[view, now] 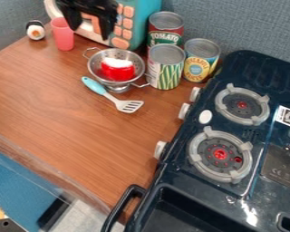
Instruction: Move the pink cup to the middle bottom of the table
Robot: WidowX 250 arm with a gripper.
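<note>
The pink cup (63, 36) looks light and slightly flexible, best pinched below its rim; the end effector (89, 28) hangs spread

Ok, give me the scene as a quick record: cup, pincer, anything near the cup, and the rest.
Pink cup: on the table, upper left of the view, not yet at the middle bottom
Pincer: open, over the table's far side by the cup; contact unclear
Beside cup: sushi toy on its left, toy microwave on its right
Colander: holds a red-and-white item
Spatula: lying in front of the colander
Cans: three, upright
Right side: toy stove
</note>
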